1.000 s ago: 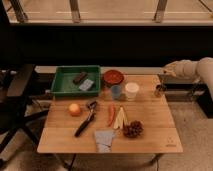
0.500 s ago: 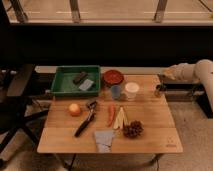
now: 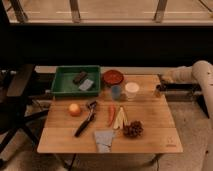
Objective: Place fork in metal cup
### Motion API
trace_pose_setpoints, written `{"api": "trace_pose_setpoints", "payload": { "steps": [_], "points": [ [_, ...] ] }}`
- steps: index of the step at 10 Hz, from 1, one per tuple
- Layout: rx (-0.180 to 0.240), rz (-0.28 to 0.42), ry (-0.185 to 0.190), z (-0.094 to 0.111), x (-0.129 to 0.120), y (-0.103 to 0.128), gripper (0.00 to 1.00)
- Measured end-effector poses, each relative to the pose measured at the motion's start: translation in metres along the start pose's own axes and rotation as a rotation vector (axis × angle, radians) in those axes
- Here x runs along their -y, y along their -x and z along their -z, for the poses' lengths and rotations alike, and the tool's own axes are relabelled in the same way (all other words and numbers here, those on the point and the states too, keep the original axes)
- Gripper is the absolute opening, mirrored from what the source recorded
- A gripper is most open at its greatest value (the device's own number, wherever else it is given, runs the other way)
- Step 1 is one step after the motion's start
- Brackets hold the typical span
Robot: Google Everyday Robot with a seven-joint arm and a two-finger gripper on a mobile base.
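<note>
Camera view: dark metal cup [image 3: 158, 92] beneath tool [image 3: 166, 78]

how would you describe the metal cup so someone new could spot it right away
Start at the wooden table and go to its far right edge, past the white cup. The metal cup stands there alone, below the pincer on the pale arm. It is the small dark grey shiny one, smaller than the white and pale blue cup.

From my seat, the gripper [image 3: 167, 79] hangs at the table's [image 3: 150, 135] far right edge, just above the metal cup [image 3: 159, 92]. A white cup [image 3: 132, 90] and pale blue cup [image 3: 116, 92] stand left of it, beside the green tray [image 3: 62, 89].
</note>
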Motion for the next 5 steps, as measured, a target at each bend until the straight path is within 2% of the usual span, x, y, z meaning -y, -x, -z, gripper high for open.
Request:
{"api": "trace_pose_setpoints", "payload": {
  "steps": [2, 5],
  "points": [
    [-0.005, -0.009, 0.015, -0.0039, 0.0002, -0.0010, 0.52],
    [-0.013, -0.024, 0.032, -0.0088, 0.0021, -0.0033, 0.76]
  ]
}}
